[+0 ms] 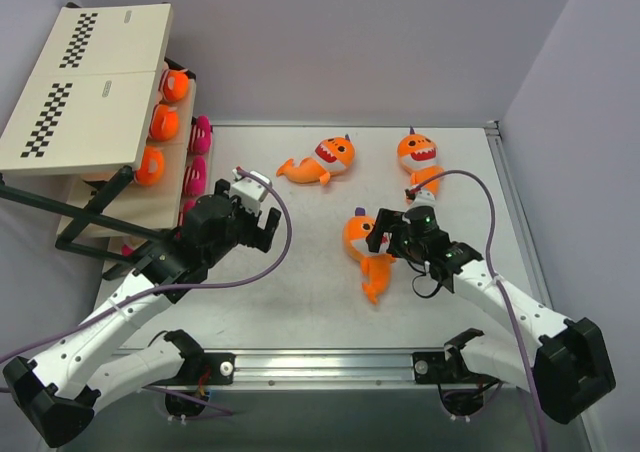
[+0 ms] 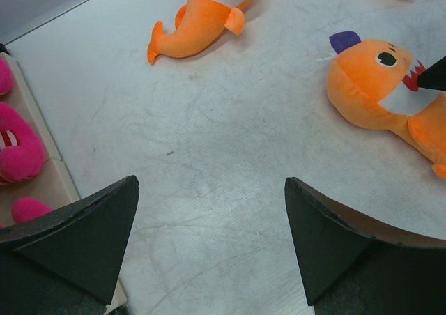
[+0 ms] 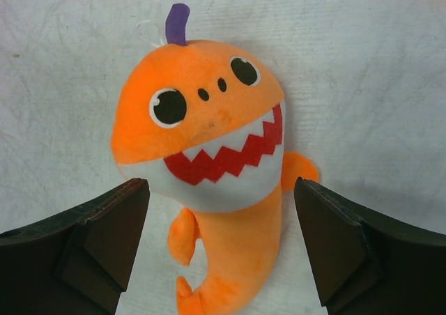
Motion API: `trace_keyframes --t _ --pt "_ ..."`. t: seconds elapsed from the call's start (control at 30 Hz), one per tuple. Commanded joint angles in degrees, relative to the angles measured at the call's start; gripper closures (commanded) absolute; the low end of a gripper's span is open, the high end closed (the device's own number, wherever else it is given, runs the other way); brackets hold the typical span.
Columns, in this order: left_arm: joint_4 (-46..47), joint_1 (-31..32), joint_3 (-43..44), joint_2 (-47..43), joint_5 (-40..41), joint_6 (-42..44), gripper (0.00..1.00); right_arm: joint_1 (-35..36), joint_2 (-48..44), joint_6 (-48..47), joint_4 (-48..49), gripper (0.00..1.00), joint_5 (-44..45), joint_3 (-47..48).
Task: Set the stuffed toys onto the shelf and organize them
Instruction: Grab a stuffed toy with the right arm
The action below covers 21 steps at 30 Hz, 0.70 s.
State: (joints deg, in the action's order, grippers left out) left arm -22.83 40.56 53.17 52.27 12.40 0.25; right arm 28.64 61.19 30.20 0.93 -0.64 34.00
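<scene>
The shelf (image 1: 100,82) stands at the back left, with orange stuffed toys (image 1: 163,122) and pink ones (image 1: 201,132) on its lower boards. Three orange sharks lie on the table: one (image 1: 322,160) in the middle, one (image 1: 418,152) at the back right, one (image 1: 365,247) under my right gripper (image 1: 385,234). In the right wrist view that shark (image 3: 209,120) lies face up with its body between the open fingers of the right gripper (image 3: 219,217), and the pads stand apart from it. My left gripper (image 2: 209,224) hangs open over bare table near the shelf (image 2: 56,182).
The grey table (image 1: 300,292) has a metal rail (image 1: 340,357) along its near edge and walls at the back and sides. Pink toys (image 2: 17,148) sit at the shelf's lower edge, just left of my left gripper. A purple cable (image 1: 285,227) loops beside the left wrist.
</scene>
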Motion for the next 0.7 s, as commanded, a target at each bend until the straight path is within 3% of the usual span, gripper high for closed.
trace_keyframes --t 0.0,0.37,0.67 --pt "3.1 0.0 -0.6 0.1 -0.8 -0.3 0.06 0.1 3.8 1.6 7.1 0.13 2.1 -1.8" --pt "2.3 -1.0 -0.9 1.2 -0.7 2.1 0.06 0.4 17.9 2.7 19.5 0.13 -2.2 -4.9" --pt "2.9 -1.1 -1.0 1.8 -3.0 1.8 0.06 3.9 24.6 0.7 21.0 0.20 -4.1 -0.5"
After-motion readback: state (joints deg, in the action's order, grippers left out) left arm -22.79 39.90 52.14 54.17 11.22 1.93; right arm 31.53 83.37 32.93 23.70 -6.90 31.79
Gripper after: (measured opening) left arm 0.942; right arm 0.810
